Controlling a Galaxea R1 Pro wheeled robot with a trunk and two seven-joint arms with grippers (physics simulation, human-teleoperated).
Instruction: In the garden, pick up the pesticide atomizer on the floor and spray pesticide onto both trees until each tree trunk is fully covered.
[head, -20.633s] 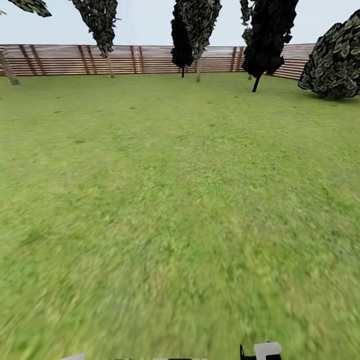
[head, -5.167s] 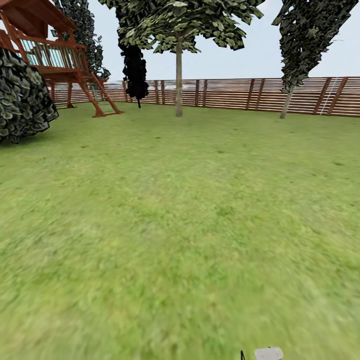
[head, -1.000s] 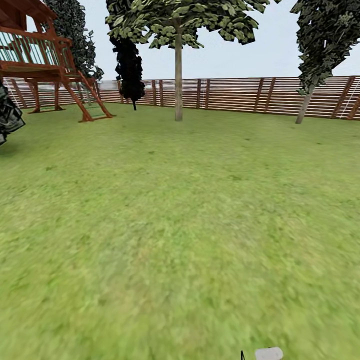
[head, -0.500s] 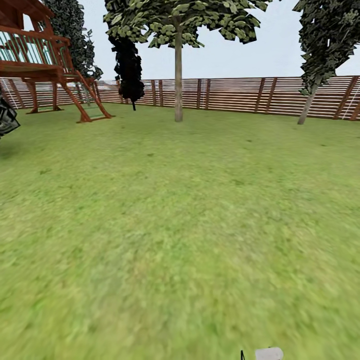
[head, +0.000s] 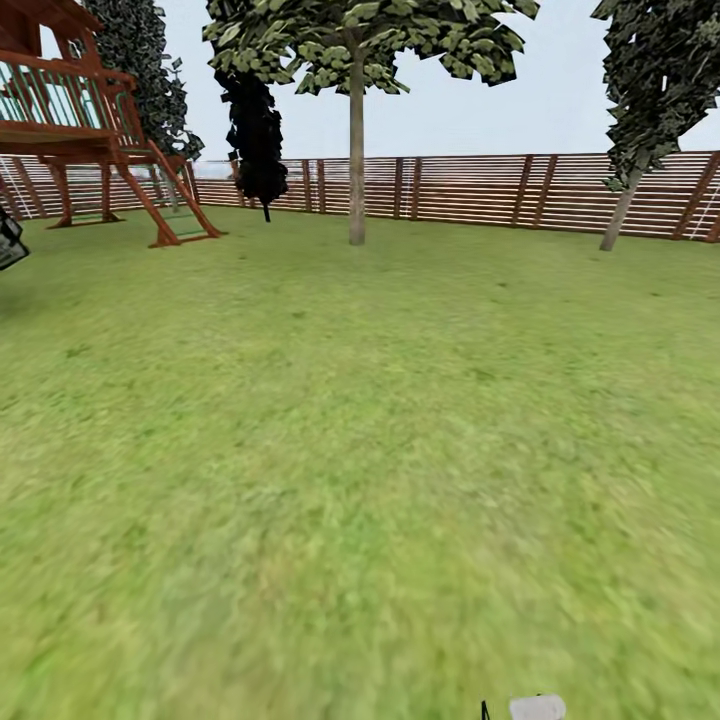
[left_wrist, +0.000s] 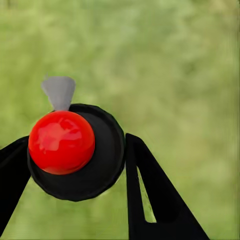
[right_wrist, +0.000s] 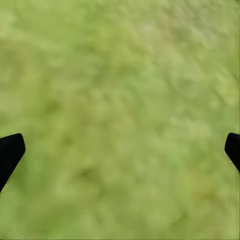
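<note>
Already the left end effector (left_wrist: 75, 165) grips the pesticide atomizer (left_wrist: 75, 152) between its fingers, while the right end effector (right_wrist: 120, 150) hangs open over grass; the nearest tree trunk (head: 357, 160) stands well ahead, slightly left.

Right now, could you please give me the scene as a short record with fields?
setting: lawn with a brown slatted fence
left gripper: shut on the pesticide atomizer, red spot on top
right gripper: open above grass
nearest tree ahead: pale trunk, centre of head view
second tree: leaning trunk, far right
other: wooden play structure, left
</note>
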